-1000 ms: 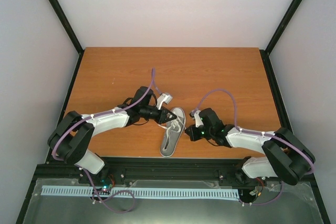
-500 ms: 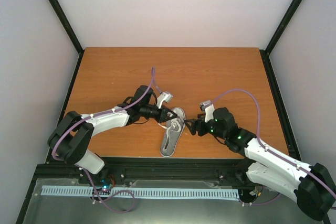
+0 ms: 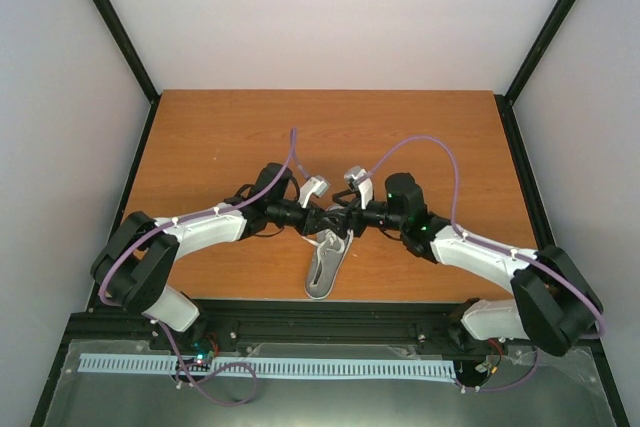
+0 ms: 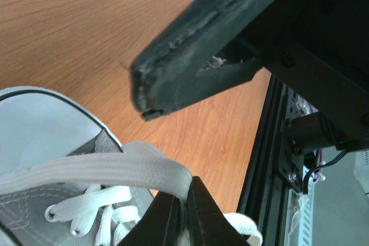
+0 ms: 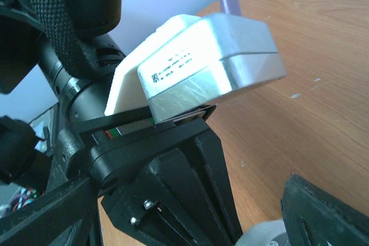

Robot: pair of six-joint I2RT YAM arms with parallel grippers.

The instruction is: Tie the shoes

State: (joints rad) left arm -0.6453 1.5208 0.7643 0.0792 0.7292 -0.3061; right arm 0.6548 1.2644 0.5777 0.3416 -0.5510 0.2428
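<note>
a small grey canvas shoe (image 3: 324, 267) lies on the brown wooden table (image 3: 330, 132) between white walls (image 3: 330, 17), left claw (image 4: 184, 191) pinching its white lace (image 4: 104, 168), right claw (image 3: 342, 219) open.

Overhead, two wrist close-ups; shared sneaker (image 3: 322, 269)

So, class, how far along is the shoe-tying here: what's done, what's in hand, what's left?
Done: the white lace runs through the eyelets of the sneaker. In hand: the left gripper is shut on that lace; the right gripper hangs open beside it, holding nothing. Left: no knot or bow shows, so probably the whole tie.
</note>
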